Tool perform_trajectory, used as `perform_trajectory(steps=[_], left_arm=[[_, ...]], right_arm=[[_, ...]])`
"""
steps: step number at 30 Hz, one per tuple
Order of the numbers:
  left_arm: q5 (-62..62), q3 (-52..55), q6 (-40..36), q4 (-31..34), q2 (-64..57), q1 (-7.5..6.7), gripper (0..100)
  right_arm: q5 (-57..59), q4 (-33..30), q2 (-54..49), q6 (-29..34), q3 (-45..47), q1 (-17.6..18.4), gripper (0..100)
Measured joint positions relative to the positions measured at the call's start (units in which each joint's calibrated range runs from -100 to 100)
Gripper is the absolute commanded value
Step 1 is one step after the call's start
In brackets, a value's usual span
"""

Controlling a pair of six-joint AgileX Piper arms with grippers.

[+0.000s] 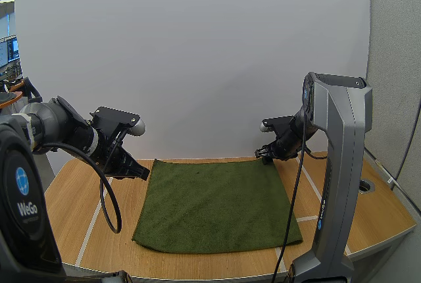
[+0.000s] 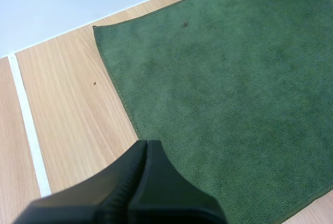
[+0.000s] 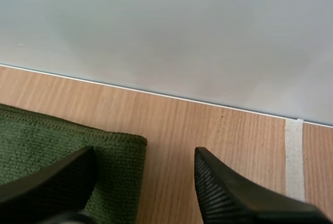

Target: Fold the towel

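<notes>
A dark green towel (image 1: 217,205) lies flat on the wooden table (image 1: 72,210). My left gripper (image 1: 139,173) hovers just off the towel's far left corner, its fingers (image 2: 143,182) pressed together as one dark wedge over the towel's (image 2: 223,94) left edge. My right gripper (image 1: 263,154) is low at the towel's far right corner. Its fingers (image 3: 229,198) stand apart, one over the towel corner (image 3: 112,153) and the other over bare wood.
A white backdrop wall (image 1: 197,52) stands right behind the towel. White tape lines (image 1: 92,220) run across the table on both sides. My tall grey right arm rises at the right front. Bare wood surrounds the towel.
</notes>
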Motion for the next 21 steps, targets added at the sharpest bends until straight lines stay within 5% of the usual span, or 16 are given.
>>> perform_trajectory(steps=[3,6,8,21], left_arm=[[0.0,0.0,0.0,0.0,0.0,0.00,0],[0.0,0.0,0.0,0.0,0.0,0.00,0],[0.0,0.0,0.0,0.0,0.0,0.00,0],[0.0,0.0,0.0,0.0,0.0,0.00,0]], right_arm=[[-0.4,-0.1,0.1,0.0,0.0,0.0,74],[-0.3,-0.5,0.1,0.0,0.0,0.0,36],[2.2,-1.0,-1.0,0.0,0.0,0.0,0],[9.6,-1.3,-4.0,0.0,0.0,0.0,0]])
